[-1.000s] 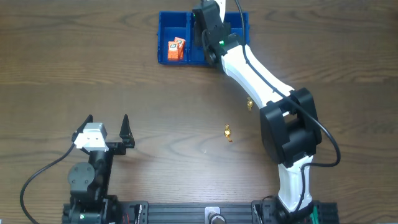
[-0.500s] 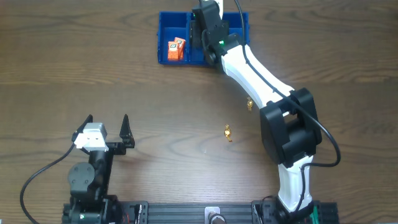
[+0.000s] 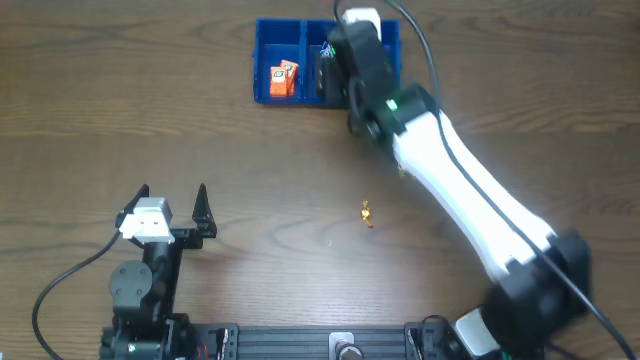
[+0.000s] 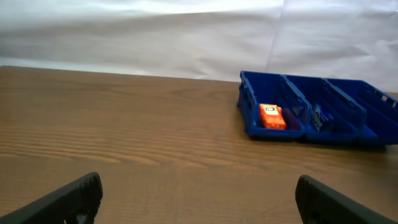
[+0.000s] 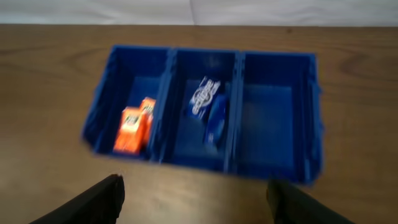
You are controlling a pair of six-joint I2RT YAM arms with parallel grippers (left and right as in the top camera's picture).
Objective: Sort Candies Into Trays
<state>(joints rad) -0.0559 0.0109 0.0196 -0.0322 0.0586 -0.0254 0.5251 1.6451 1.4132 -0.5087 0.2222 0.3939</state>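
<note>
White right arm (image 3: 470, 200), green light (image 3: 393, 103), black left claw (image 3: 172, 190)

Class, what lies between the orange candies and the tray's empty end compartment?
Blue candies lie there, in the middle compartment of the tray. The right wrist view shows this most clearly.

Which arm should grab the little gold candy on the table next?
Probably right. The right claw is open and empty by the blue plastic three-part tray, and the small gold wrapped candy lies on that arm's side. The left claw sits farther off.
</note>
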